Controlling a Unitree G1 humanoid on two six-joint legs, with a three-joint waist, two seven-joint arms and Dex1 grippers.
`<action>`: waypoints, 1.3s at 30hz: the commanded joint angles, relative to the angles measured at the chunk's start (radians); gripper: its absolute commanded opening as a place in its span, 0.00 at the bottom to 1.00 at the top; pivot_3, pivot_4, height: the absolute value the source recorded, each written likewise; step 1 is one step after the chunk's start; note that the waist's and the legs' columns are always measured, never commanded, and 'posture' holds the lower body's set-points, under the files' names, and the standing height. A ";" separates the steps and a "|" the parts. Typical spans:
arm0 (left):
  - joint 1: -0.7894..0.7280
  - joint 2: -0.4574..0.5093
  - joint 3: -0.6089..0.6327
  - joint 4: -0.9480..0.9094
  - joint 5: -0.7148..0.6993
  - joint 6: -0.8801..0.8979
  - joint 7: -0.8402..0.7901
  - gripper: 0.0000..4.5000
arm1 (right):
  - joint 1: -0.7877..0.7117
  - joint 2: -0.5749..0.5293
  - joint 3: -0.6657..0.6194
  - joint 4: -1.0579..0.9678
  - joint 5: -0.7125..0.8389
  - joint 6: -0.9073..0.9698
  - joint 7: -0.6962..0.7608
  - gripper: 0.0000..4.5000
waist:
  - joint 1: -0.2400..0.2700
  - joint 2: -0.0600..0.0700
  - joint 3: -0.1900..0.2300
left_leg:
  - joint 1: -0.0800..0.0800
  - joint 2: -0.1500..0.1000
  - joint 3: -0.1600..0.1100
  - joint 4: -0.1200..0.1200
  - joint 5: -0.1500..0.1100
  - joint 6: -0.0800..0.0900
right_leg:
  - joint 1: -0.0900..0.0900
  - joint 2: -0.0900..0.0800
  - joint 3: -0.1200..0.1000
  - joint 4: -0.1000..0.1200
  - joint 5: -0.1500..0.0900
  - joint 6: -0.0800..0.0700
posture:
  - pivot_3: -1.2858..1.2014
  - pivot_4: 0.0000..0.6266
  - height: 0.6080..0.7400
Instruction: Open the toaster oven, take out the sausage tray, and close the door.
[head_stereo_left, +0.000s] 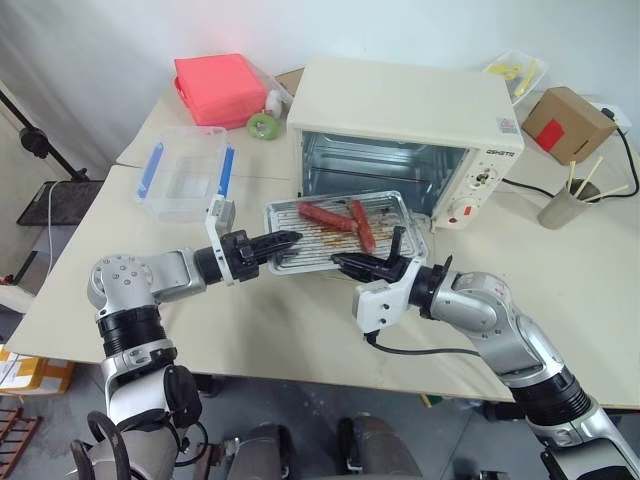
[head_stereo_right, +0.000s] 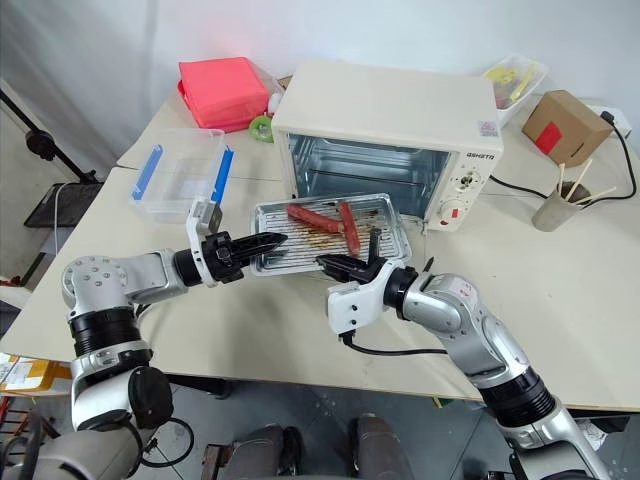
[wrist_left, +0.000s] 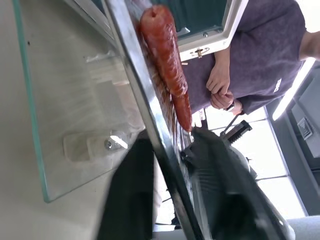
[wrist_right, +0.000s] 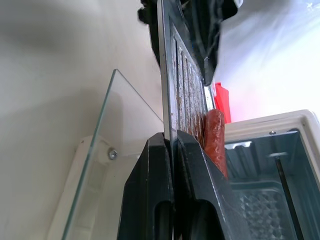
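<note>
I read the sausage tray (head_stereo_left: 342, 232) as out of the toaster oven (head_stereo_left: 405, 140), just in front of its open cavity and above the lowered door (wrist_right: 107, 150), whose glass shows beneath the tray in both wrist views. The left gripper (head_stereo_left: 290, 239) meets the tray at the rim on the robot's left; its jaws sit either side of that rim, closing but not yet gripping it. The right gripper (head_stereo_left: 372, 262) meets the tray at its near rim towards the right corner; its jaws are pressed together on the rim, one above and one below. Two sausages (head_stereo_left: 335, 218) lie crossed on the ridged base. The oven stands on the table (head_stereo_left: 250, 320).
</note>
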 joint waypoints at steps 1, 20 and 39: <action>-0.012 0.021 0.011 0.038 -0.096 0.004 0.039 0.00 | 0.005 0.014 -0.033 -0.036 0.098 0.031 0.024 0.00 | 0.000 0.000 0.000 | 0.000 0.000 0.000 0.000 0.000 0.000 | 0.000 0.000 0.000 0.000 0.000 0.000 | 0.52 0.24 1.00; 0.220 0.336 0.053 0.226 -0.641 0.004 0.284 0.00 | 0.310 -0.205 -0.432 0.096 0.583 -0.123 0.163 0.65 | -0.001 -0.001 0.000 | 0.003 0.000 -0.002 0.000 0.000 -0.001 | 0.001 -0.001 -0.001 0.003 0.000 0.000 | 0.52 0.24 1.00; 0.697 -0.023 0.285 -0.361 -0.985 -0.538 0.687 0.00 | 0.218 -0.058 -0.349 0.602 0.693 -0.086 0.367 0.01 | -0.003 -0.002 -0.001 | 0.021 0.000 -0.004 -0.004 -0.003 0.001 | 0.027 -0.001 -0.003 -0.013 -0.001 -0.002 | 0.52 0.24 1.00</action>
